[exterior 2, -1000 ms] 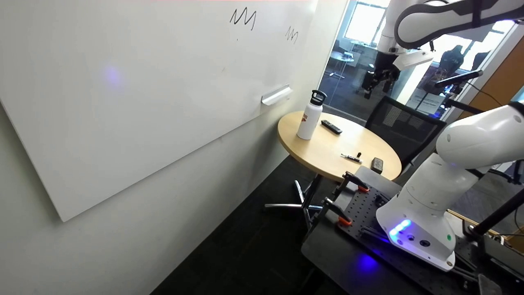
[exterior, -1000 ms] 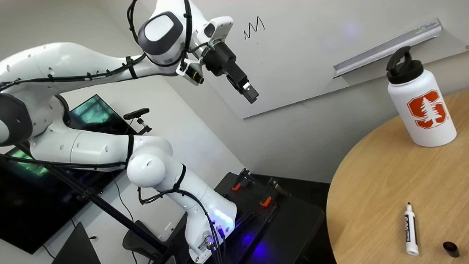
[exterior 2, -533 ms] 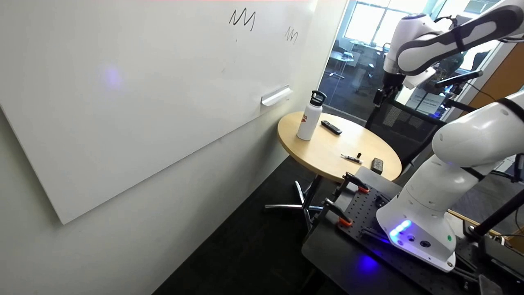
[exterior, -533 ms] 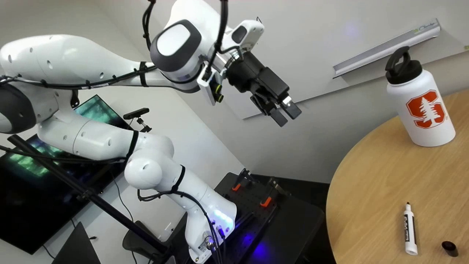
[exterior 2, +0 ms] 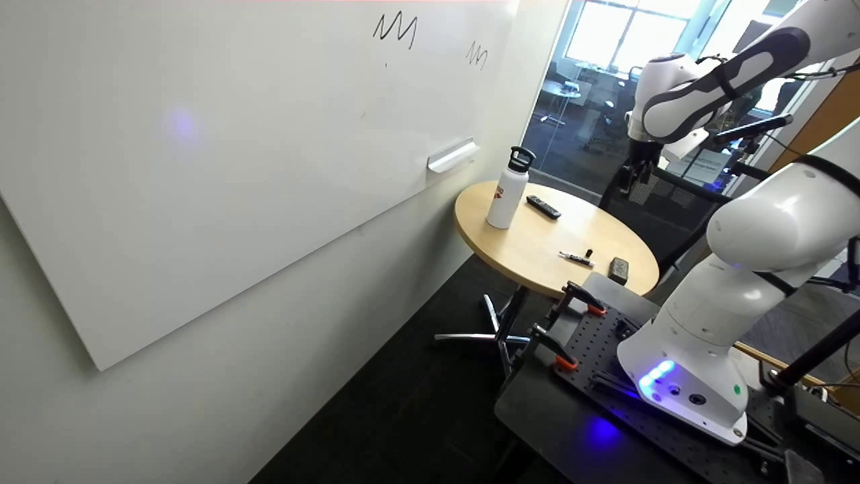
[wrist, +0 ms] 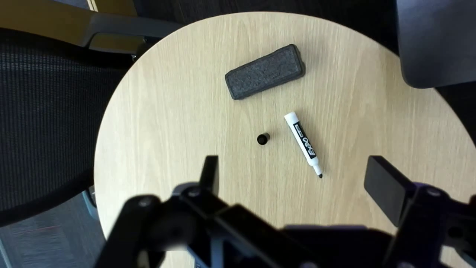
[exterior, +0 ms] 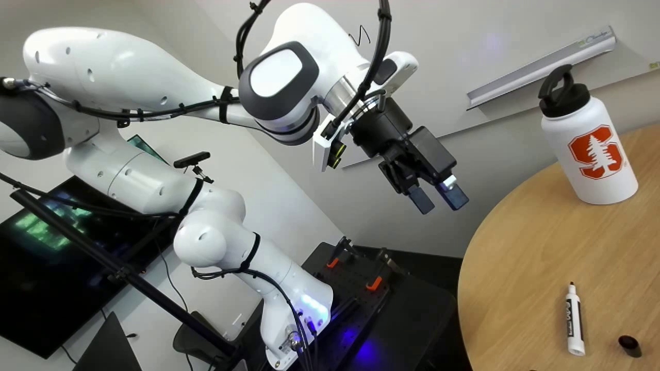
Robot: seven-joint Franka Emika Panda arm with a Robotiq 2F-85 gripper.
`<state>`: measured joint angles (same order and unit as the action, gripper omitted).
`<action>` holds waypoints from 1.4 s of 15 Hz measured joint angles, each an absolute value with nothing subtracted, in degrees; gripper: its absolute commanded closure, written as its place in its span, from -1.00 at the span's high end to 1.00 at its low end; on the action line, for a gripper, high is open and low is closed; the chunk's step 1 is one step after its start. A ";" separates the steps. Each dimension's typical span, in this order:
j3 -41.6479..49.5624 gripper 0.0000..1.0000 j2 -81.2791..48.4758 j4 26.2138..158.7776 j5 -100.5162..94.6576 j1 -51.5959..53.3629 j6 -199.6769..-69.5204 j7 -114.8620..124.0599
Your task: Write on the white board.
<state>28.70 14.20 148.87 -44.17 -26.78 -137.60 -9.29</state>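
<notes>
The big white board (exterior 2: 235, 134) is on the wall (exterior 2: 289, 336), with black squiggles (exterior 2: 400, 25) on it. The claw (exterior: 438, 199) hangs in the air, spread wide, away from the white board. A white marker (wrist: 301, 140) lies on the round bench (wrist: 156, 130), just beside a little black cap (wrist: 263, 139), with a dark block (wrist: 264, 72) near them.

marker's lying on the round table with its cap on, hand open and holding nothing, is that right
The cap is off: the wrist view shows it on the tabletop, apart from the marker. The marker does lie on the round table, and the hand is open, holding nothing.
</notes>
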 measured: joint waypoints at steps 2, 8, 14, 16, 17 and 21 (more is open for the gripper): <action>28.70 1.00 14.15 148.90 -44.11 -26.78 -137.60 -9.36; 32.07 1.00 4.42 146.65 -41.97 -26.79 -151.26 -22.93; 25.26 1.00 -10.61 146.07 -19.19 -30.62 -162.04 -52.14; 20.54 1.00 -13.81 144.44 -13.86 -34.07 -162.04 -60.70; 20.81 1.00 -15.42 142.92 -13.86 -34.19 -162.04 -61.43; 22.42 1.00 -19.04 139.08 -14.67 -34.08 -162.02 -61.22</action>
<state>22.42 -19.04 139.08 -14.67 -34.08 -162.02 -61.22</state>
